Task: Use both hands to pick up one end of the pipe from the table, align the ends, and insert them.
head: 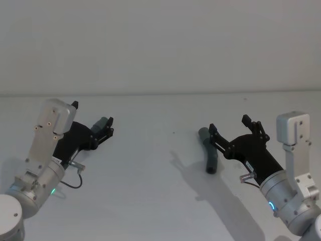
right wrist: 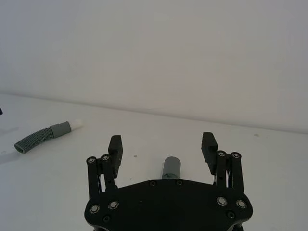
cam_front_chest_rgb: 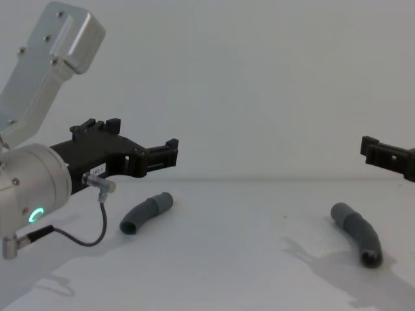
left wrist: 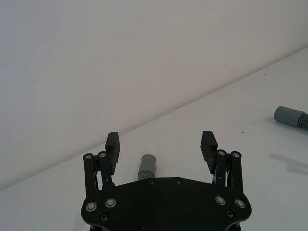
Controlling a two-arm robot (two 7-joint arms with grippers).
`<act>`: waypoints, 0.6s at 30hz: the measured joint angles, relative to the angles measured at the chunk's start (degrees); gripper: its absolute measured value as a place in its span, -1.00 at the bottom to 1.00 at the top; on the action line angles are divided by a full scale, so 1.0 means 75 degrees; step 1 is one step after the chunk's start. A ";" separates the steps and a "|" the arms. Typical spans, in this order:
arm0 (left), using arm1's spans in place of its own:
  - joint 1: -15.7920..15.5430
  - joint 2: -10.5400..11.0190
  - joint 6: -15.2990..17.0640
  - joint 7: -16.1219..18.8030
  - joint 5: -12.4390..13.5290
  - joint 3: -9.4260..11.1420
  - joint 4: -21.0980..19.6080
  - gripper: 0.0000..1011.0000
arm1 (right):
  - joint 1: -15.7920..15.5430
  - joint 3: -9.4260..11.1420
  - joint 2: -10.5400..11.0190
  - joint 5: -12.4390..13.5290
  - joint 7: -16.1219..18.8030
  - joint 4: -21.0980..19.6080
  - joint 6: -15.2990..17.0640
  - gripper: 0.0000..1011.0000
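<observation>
Pipe pieces (cam_front_chest_rgb: 147,214) well apart on matte white table (cam_front_chest_rgb: 246,278), plain pale wall (cam_front_chest_rgb: 259,78) behind

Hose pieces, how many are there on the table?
2. One hose piece lies on the table's left side, below the open left gripper; the other hose piece lies on the right, near the open right gripper.

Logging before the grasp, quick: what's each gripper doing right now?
Left gripper: open, holding nothing, over the left pipe piece.
Right gripper: open, holding nothing, over the right pipe piece.
</observation>
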 joint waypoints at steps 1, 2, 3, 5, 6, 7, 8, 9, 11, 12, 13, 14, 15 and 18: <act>0.0000 0.0000 0.0000 0.0000 0.0000 0.0000 0.0000 0.98 | 0.0000 0.0000 0.0000 0.0000 0.0000 0.0000 0.0000 0.98; 0.0000 0.0000 0.0000 0.0000 0.0000 0.0000 0.0000 0.98 | 0.0000 0.0000 0.0000 0.0000 0.0000 0.0000 0.0000 0.98; 0.0000 0.0000 0.0000 0.0000 0.0000 0.0000 0.0000 0.98 | 0.0000 0.0000 0.0000 0.0000 0.0000 0.0000 0.0000 0.98; 0.0000 0.0000 0.0000 0.0000 -0.0001 0.0000 0.0000 0.98 | 0.0000 0.0000 0.0000 0.0000 0.0000 0.0000 0.0000 0.98; 0.0000 0.0000 0.0000 0.0000 0.0000 0.0000 0.0000 0.98 | 0.0000 0.0000 0.0000 0.0000 0.0000 0.0000 0.0000 0.98; 0.0000 0.0000 0.0000 0.0000 -0.0001 0.0000 0.0000 0.98 | 0.0000 0.0000 0.0000 0.0000 0.0000 0.0000 0.0000 0.98; 0.0000 0.0000 0.0000 0.0000 0.0000 0.0000 0.0000 0.98 | 0.0000 0.0000 0.0000 0.0000 0.0000 0.0000 0.0000 0.98; 0.0000 0.0000 0.0000 0.0000 0.0000 0.0000 0.0000 0.98 | 0.0000 0.0000 0.0000 0.0000 0.0000 0.0000 0.0000 0.98; 0.0000 0.0000 0.0000 0.0000 0.0000 0.0000 -0.0001 0.98 | 0.0000 0.0000 0.0000 0.0000 0.0000 0.0000 0.0000 0.98; 0.0000 0.0000 0.0000 0.0000 0.0000 0.0000 0.0000 0.98 | 0.0000 0.0000 0.0000 0.0000 0.0000 0.0000 0.0000 0.98; 0.0000 0.0000 0.0000 0.0000 -0.0001 0.0000 -0.0001 0.98 | 0.0000 0.0000 0.0000 0.0000 0.0000 0.0000 0.0000 0.98; 0.0000 0.0000 0.0000 0.0000 -0.0001 0.0000 0.0000 0.98 | 0.0000 0.0000 0.0000 0.0000 0.0000 0.0000 0.0000 0.98; 0.0000 0.0000 0.0000 0.0000 -0.0001 0.0000 0.0000 0.98 | 0.0000 0.0000 0.0000 0.0000 0.0000 0.0000 0.0000 0.98; 0.0000 0.0000 0.0000 0.0000 -0.0001 0.0000 0.0000 0.98 | 0.0000 0.0001 0.0000 0.0000 0.0000 0.0000 0.0000 0.98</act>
